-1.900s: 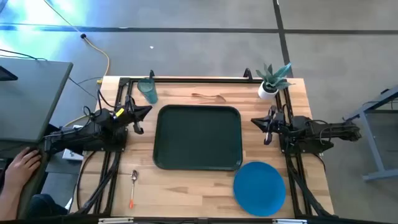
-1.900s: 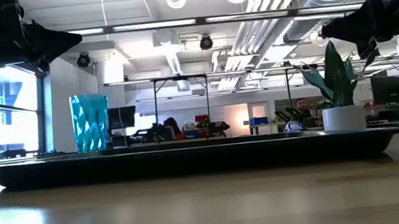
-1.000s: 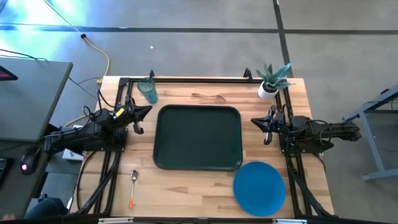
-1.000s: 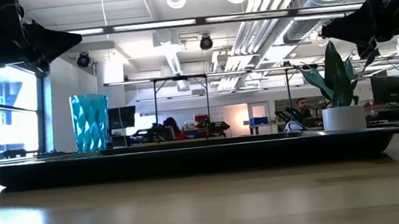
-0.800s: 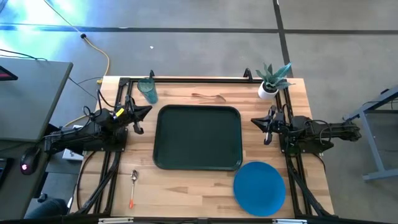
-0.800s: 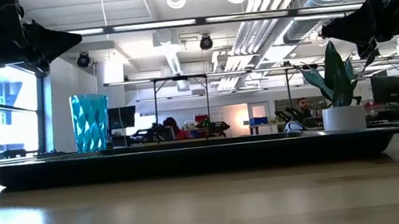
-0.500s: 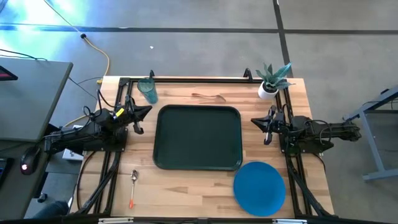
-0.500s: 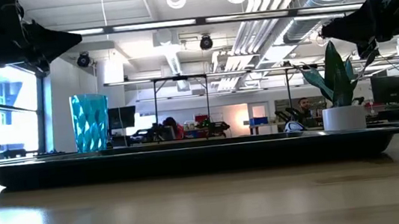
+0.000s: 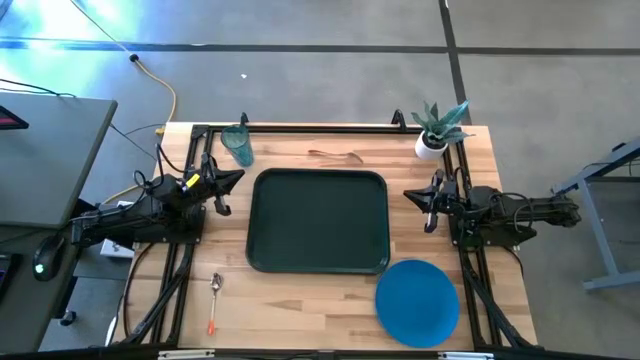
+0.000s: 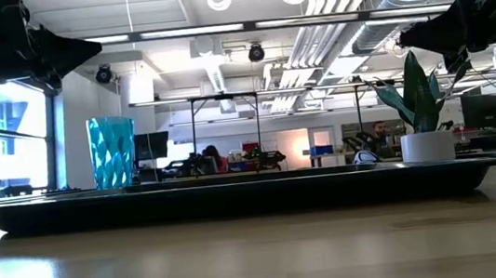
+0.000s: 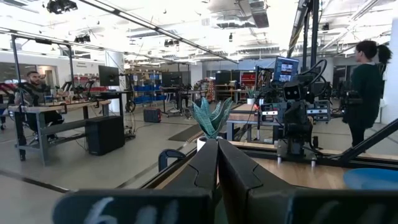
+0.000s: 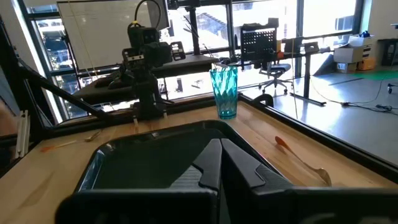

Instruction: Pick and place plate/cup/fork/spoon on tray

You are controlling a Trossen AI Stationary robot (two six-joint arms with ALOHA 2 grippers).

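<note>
Dark green, rounded at the corners and raised at the rim, the tray lies bare at the middle of the wooden table, between the two grippers. Left gripper hangs just off the tray's left edge, raised above the table, fingers pressed together on nothing and pointing toward the tray. Right gripper mirrors it just off the tray's right edge, likewise closed and empty, held level.

Cup: translucent teal, faceted, upright, near the left gripper on its far side, at the table's back corner. Spoon: silver bowl, orange handle, flat on the wood on the left gripper's near side, well apart from it and beside the tray's front left corner. Fork: orange handle, lying behind the tray's far rim; its tines are too small to make out. Plate: solid bright blue, round, flat, on the right gripper's near side, touching or just off the tray's front right corner. Potted plant: white pot, spiky leaves, near the right gripper on its far side.
</note>
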